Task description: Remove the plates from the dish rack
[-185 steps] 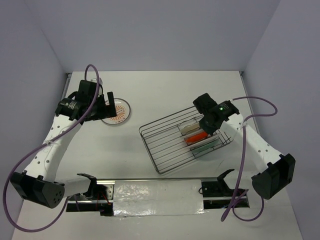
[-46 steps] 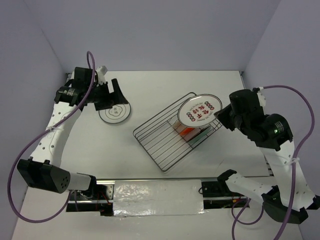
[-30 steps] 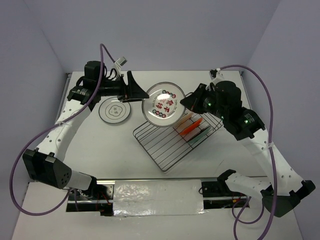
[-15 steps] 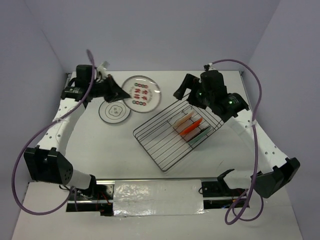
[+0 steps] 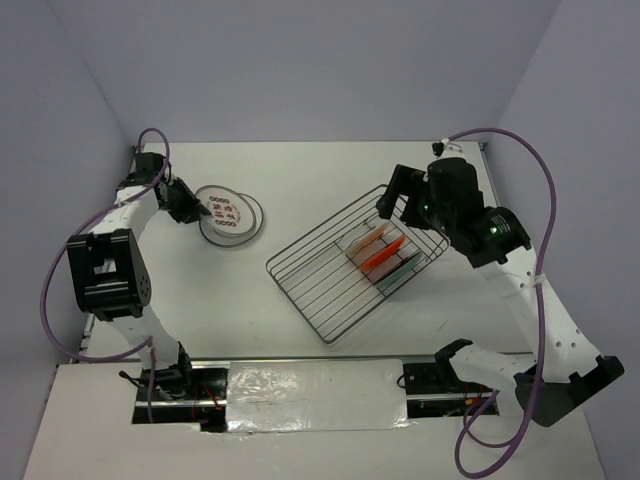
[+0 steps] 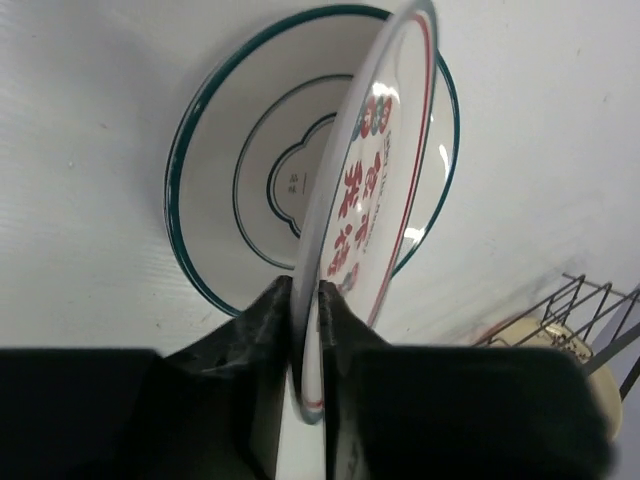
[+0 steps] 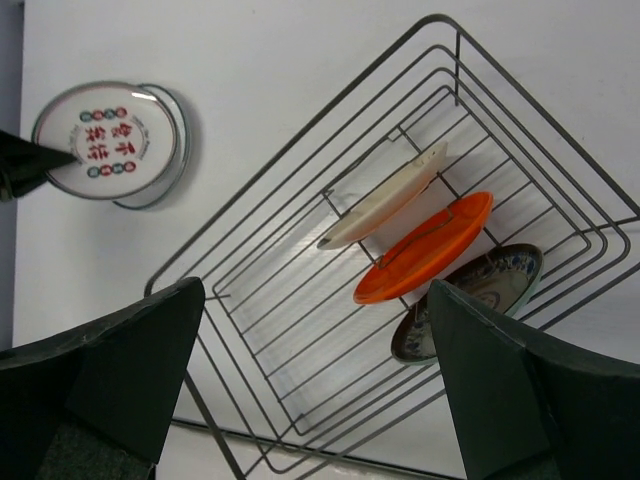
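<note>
My left gripper (image 5: 200, 207) (image 6: 307, 300) is shut on the rim of a white plate with red motifs (image 5: 226, 207) (image 6: 372, 185). That plate is tilted just above a white plate with a green rim (image 5: 248, 228) (image 6: 225, 190), which lies flat on the table at the back left. The dark wire dish rack (image 5: 320, 285) (image 7: 300, 215) holds three plates on edge: a cream one (image 5: 368, 240) (image 7: 385, 200), an orange one (image 5: 384, 255) (image 7: 425, 250) and a teal one with a patterned face (image 5: 406, 269) (image 7: 470, 300). My right gripper (image 5: 402, 192) (image 7: 315, 385) hangs open above the rack's far end, holding nothing.
The rack sits diagonally in the middle right of the white table (image 5: 330, 170). Grey walls close the back and both sides. A metal rail with foil tape (image 5: 310, 380) runs along the near edge between the arm bases.
My left gripper has carried the motif plate left and down until it hangs over the green-rimmed plate. My right gripper, now open, has shifted slightly right over the rack.
</note>
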You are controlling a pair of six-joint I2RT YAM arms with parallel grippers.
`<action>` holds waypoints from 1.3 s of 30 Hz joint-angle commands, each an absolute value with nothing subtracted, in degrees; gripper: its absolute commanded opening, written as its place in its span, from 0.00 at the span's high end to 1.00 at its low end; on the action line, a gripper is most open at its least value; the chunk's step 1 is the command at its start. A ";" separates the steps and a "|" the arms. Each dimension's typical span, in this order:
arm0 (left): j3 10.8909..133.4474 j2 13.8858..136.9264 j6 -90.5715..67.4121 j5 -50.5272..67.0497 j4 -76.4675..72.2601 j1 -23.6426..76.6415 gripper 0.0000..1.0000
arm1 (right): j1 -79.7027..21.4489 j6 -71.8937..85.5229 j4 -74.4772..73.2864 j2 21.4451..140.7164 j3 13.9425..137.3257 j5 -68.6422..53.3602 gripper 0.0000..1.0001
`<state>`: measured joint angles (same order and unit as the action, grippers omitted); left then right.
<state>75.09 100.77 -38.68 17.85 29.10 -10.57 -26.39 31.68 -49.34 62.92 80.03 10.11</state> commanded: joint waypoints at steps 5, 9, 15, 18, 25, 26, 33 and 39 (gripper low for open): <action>72.78 99.94 -37.53 10.20 30.66 -10.64 0.10 | -25.75 25.05 -50.34 64.50 78.83 6.06 0.00; 75.75 97.48 -34.20 5.55 38.92 -8.62 0.00 | -25.75 31.18 -60.62 72.23 84.89 15.18 0.00; 81.82 93.61 -30.33 0.18 48.33 2.53 0.01 | -26.01 41.38 -62.05 80.32 89.38 19.16 0.00; 81.65 90.37 -30.06 -2.63 49.66 7.37 0.00 | -26.37 45.78 -63.45 85.15 90.96 20.03 0.00; 77.52 83.06 -28.57 -0.53 50.45 8.88 0.00 | -29.70 53.87 -63.38 90.88 88.96 23.11 0.15; 77.43 81.93 -28.48 -0.61 50.88 8.96 0.00 | -29.97 54.40 -62.33 91.05 88.42 23.20 0.18; 76.46 77.70 -26.46 0.18 52.38 9.05 0.01 | -31.55 58.27 -60.03 95.09 85.52 22.33 0.35; 75.42 76.64 -24.52 0.18 52.74 9.05 0.00 | -32.25 60.82 -62.57 101.16 88.94 23.73 0.54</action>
<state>76.44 78.43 -26.83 -0.05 52.40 9.04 -31.40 57.78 -61.73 99.77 86.26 21.12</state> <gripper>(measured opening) 0.995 0.472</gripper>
